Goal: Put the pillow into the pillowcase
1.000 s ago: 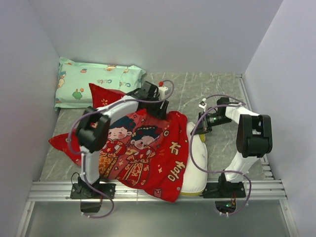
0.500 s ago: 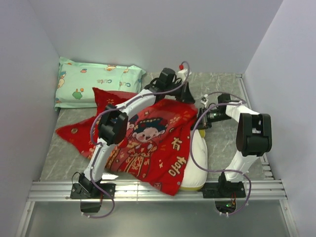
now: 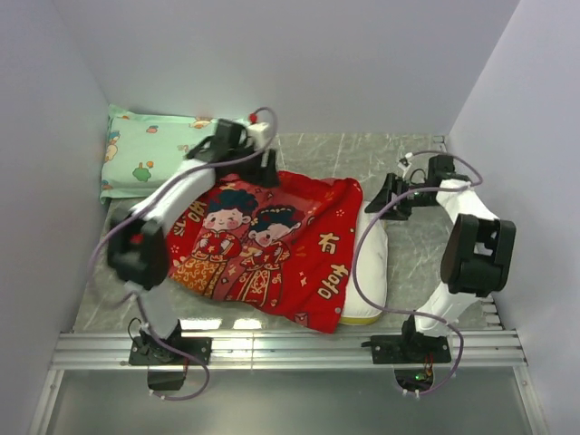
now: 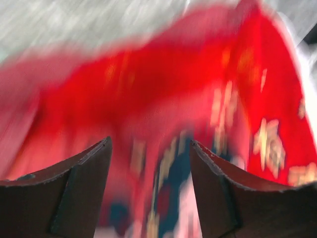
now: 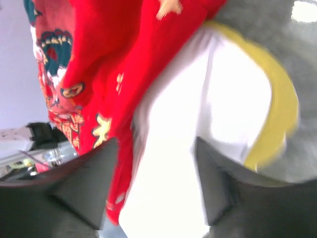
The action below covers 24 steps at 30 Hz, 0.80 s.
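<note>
Red pillowcase (image 3: 272,245) is lying spread on the bench (image 3: 412,159), printed face up, covering most of the pillow (image 3: 373,258). A white strip with the yellow band (image 3: 361,318) is sticking out along the case's right edge. Cannot tell whether the pillow is sitting inside the case or just under it.

Left jaws are hanging spread over the far edge of the case, pinching nothing; that wrist view is showing only blurred red cloth below. Right jaws are also spread, hovering by the pillow's far right corner, with white fabric and red hem below them and nothing gripped.

Risks, as I'm judging them:
- Nothing is pinning the case, so a push on the exposed strip is likely shoving pillow and case together across the bench instead of seating the pillow deeper.
- Left jaws closing on the far edge may be catching both layers and shutting the mouth.
- Right jaws closing here may be taking hem and pillow together.
- Mint pillow (image 3: 145,159) is lying near the case's far left corner, so a wide left swing may be knocking it.
- Right arm's cable (image 3: 355,263) is looping over the pillow and may be snagging.
</note>
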Each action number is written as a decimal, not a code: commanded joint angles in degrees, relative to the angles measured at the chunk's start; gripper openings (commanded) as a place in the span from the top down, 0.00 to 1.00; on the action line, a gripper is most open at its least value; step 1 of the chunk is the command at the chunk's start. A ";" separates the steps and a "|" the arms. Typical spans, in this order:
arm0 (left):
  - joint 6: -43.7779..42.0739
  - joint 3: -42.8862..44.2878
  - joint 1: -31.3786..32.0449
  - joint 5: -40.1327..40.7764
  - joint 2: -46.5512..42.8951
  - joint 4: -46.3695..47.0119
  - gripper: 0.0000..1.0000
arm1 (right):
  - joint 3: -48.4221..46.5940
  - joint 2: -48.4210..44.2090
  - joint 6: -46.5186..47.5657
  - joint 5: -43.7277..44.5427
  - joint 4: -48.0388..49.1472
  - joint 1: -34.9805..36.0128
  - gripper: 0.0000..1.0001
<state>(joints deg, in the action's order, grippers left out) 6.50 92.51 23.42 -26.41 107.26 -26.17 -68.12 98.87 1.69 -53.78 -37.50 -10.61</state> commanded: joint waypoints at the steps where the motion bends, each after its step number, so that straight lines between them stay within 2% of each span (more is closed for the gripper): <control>1: -11.51 -8.46 2.95 4.62 -21.69 -13.25 0.30 | -6.32 -7.19 10.15 5.42 -17.66 -1.52 0.16; 3: -13.00 -17.25 5.30 5.40 -26.12 -17.75 0.29 | -6.77 -7.11 17.16 9.12 -27.83 -1.43 0.16; 5: -15.72 -26.27 8.99 7.76 -31.75 -20.31 0.28 | -5.80 -6.32 22.54 10.79 -33.23 -0.99 0.16; 6: -15.90 -29.20 14.06 9.26 -33.42 -19.54 0.27 | -4.15 -5.71 26.57 13.50 -37.00 -0.38 0.16; 8: -14.42 -35.26 21.45 14.95 -35.71 -15.60 0.24 | -2.30 -4.48 28.10 15.89 -37.39 1.29 0.16; 9: -13.46 -36.16 22.80 16.38 -34.85 -14.79 0.24 | -2.11 -4.04 29.58 15.29 -37.47 1.90 0.16; 13: -10.98 -35.12 23.34 17.27 -22.31 -11.90 0.41 | -2.37 1.92 29.42 10.04 -37.13 6.04 0.18; 15: -11.68 -33.80 22.82 19.20 -19.04 -7.25 0.47 | -1.67 4.04 27.76 6.86 -34.86 7.09 0.23; 16: -12.12 -32.75 22.38 19.82 -14.76 -3.05 0.50 | -1.32 5.62 27.23 3.97 -33.71 7.10 0.29; 18: -12.74 -25.57 18.80 18.95 -9.21 -0.38 0.60 | -0.79 6.60 24.51 2.54 -29.51 7.01 0.38; 19: -12.66 -21.88 17.29 18.16 -6.13 0.15 0.67 | -0.79 6.51 23.71 1.76 -28.09 6.75 0.46; 20: -11.87 -13.32 14.32 17.80 -0.01 -0.45 0.79 | -0.53 6.34 22.31 0.96 -24.85 6.48 0.50; 21: -11.60 -8.80 12.98 16.41 2.75 -1.50 0.86 | -0.79 5.99 20.13 0.87 -23.78 6.22 0.53; 22: -11.17 -4.66 11.92 13.44 6.69 -3.77 0.90 | -0.96 5.29 19.67 0.52 -22.98 6.04 0.63; 23: -10.81 1.30 11.13 10.97 7.77 -4.75 0.95 | -0.96 4.67 18.71 0.52 -21.76 5.87 0.67; 24: -11.24 3.27 10.51 8.34 8.31 -5.89 0.95 | -0.96 4.06 16.61 0.43 -19.31 5.52 0.72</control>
<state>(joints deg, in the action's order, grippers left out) -3.77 85.27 38.17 -15.66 112.01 -43.03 -68.88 105.56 23.62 -48.21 -62.83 -5.04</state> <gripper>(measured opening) 0.074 0.321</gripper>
